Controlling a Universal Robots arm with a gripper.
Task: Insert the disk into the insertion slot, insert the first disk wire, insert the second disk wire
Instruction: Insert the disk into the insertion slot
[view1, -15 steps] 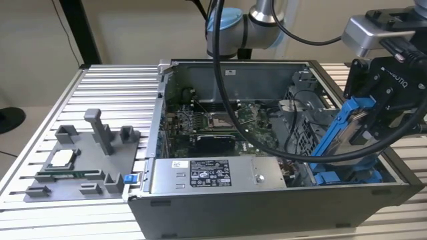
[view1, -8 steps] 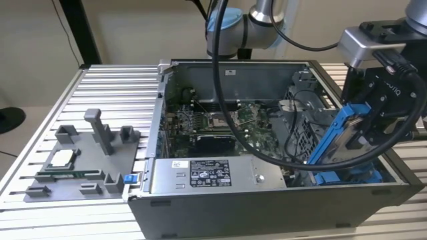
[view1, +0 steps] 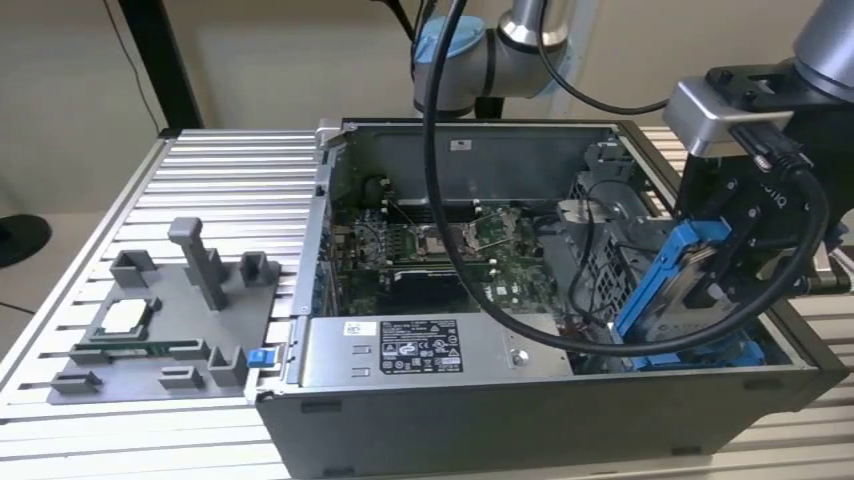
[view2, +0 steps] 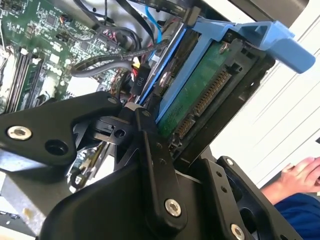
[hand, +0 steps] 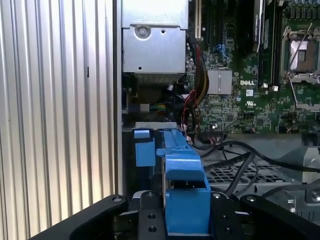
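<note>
- The disk (view1: 687, 275) hangs inside the exterior view's right end of the open computer case (view1: 534, 400), close against the case wall on that side and just beside the perforated cage (view1: 607, 270).
- Its lower end dips toward the blue rails of the insertion slot (view1: 727, 352); from where I stand I can't tell if it has entered them.
- There is little room there: loose black cables (hand: 235, 175) lie across the cage right next to the disk, with the motherboard (view1: 427, 250) beyond.
- The slatted metal table (view1: 227, 170) lies open at the exterior view's left, apart from a grey jig (view1: 134, 340) with upright posts.
- A grey labelled power-supply box (view1: 414, 350) runs along the case's near edge.
- The disk is a flat slab in a bright blue plastic frame; in the second wrist view its green circuit board (view2: 200, 95) and connector row face out.
- The gripper (view1: 721, 285) has its black fingers (view2: 150, 145) pressed onto the disk's two sides, pinching it.
- The arm reaches down from above the case, carrying the disk steeply tilted, top toward the exterior view's right.
- A person's hand (view2: 300, 172) with a blue sleeve (view2: 295, 210) rests on the table outside the case.
</note>
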